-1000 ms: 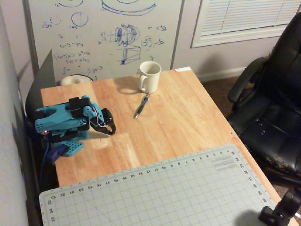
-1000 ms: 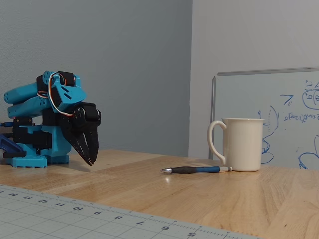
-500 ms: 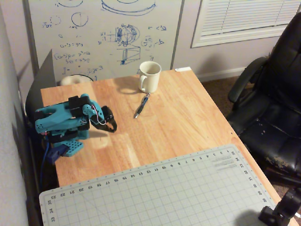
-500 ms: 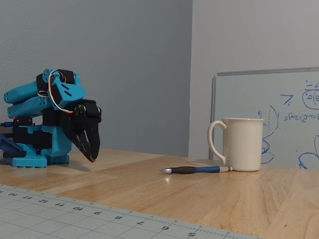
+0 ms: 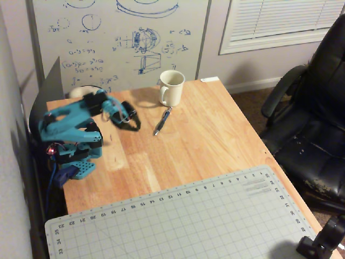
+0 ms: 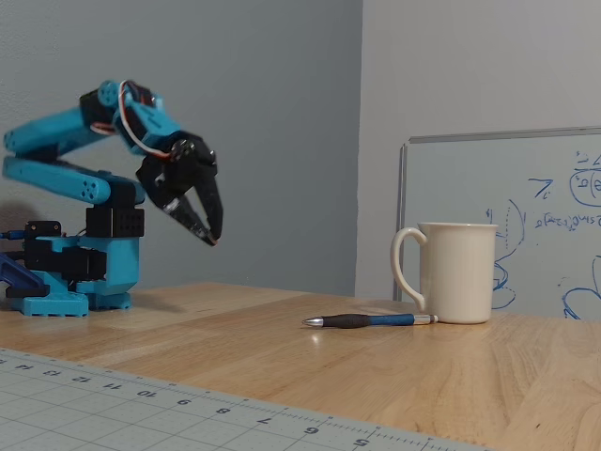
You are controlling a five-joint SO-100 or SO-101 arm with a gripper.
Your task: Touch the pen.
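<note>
Both fixed views: black two-finger gripper raised, fingers nearly together, well apart from slim dark-blue pen beside cream mug.

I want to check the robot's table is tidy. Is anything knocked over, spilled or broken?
Nothing stands out. The cream mug stands upright, the pen lies flat on the wooden table beside it, and no spill shows. The gripper hangs in the air, touching nothing.

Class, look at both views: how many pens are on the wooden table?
1. The pen lies flat on the table beside the cream mug, apart from the gripper. None appear hidden.
</note>
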